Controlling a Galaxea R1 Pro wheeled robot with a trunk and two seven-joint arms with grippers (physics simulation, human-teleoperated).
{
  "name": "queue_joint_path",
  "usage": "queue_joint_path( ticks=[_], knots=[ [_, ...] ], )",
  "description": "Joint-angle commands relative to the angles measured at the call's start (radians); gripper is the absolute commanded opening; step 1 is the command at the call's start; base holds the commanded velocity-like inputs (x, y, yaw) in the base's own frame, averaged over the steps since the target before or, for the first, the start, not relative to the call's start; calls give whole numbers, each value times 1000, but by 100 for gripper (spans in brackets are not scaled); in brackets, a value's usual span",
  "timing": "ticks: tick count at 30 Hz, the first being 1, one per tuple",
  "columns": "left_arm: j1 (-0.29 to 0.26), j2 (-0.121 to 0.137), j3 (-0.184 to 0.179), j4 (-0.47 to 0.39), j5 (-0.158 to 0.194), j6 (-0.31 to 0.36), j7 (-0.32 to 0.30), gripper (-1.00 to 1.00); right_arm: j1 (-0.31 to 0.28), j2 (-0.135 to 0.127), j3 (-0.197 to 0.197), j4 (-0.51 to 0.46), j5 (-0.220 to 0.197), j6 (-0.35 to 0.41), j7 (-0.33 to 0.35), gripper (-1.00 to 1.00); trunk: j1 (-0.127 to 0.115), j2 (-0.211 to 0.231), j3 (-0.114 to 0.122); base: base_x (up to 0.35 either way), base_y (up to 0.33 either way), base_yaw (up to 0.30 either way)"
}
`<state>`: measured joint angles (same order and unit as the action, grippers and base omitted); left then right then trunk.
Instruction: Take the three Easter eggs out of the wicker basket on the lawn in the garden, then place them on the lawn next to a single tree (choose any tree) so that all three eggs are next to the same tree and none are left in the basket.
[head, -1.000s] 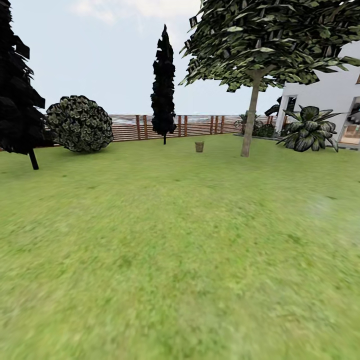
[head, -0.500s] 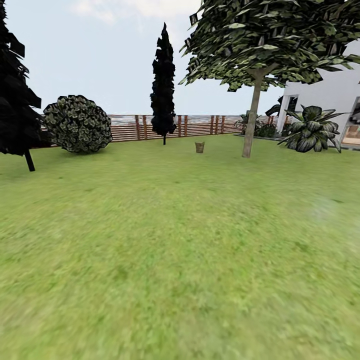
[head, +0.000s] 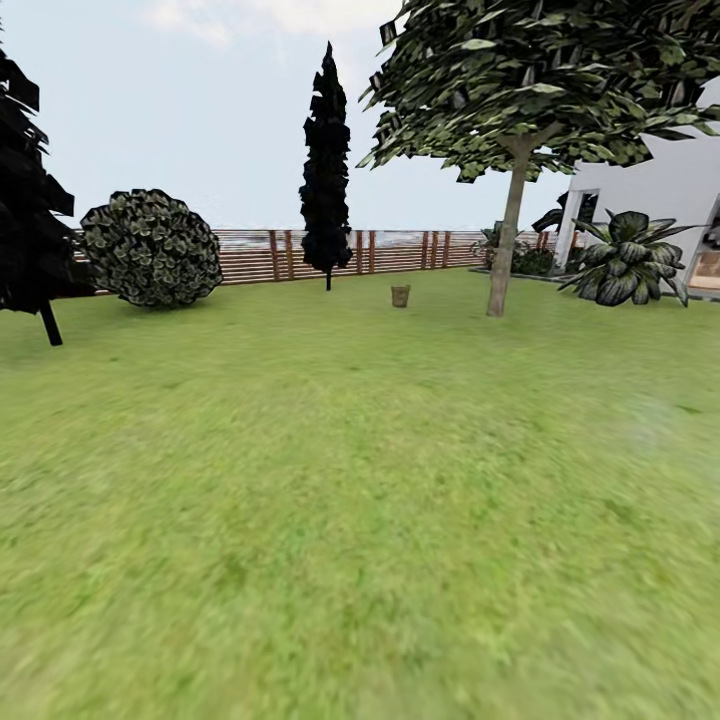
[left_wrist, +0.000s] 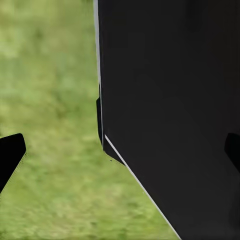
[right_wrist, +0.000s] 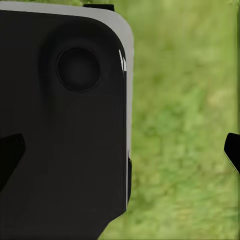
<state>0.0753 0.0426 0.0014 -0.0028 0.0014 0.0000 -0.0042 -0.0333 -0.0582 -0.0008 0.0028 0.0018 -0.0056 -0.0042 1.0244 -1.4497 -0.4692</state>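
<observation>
— What lies ahead?
— Open lawn (head: 360, 520), then one wicker basket (head: 400, 296) far off, near one pale-trunked tree (head: 503, 250). Beyond: one round bush (head: 150, 248), a fence (head: 400, 250).
— Jaws?
— Both grippers' fingertips sit wide apart, holding nothing.

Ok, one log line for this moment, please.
phase: approach | wicker basket: far ahead on lawn, left of tree | eggs: too small to tell | claws: open, empty

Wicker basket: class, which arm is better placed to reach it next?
Right, marginally: the wicker basket stands slightly right of the head view's centre, but far across the lawn, so neither arm can reach yet.
</observation>
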Motion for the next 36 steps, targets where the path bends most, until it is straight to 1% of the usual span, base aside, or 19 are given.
queue_joint_path(
  ticks=[1, 36],
  knots=[
    [0, 0, 0, 0, 0, 0, 0, 100, 0, 0, 0, 0, 0, -1, 0, 100, 1, 0, -1, 332, 0, 0],
    [0, -1, 0, 0, 0, 0, 0, 100, 0, 0, 0, 0, 1, -1, 0, 100, 1, 0, -1, 332, 0, 0]
  ],
)
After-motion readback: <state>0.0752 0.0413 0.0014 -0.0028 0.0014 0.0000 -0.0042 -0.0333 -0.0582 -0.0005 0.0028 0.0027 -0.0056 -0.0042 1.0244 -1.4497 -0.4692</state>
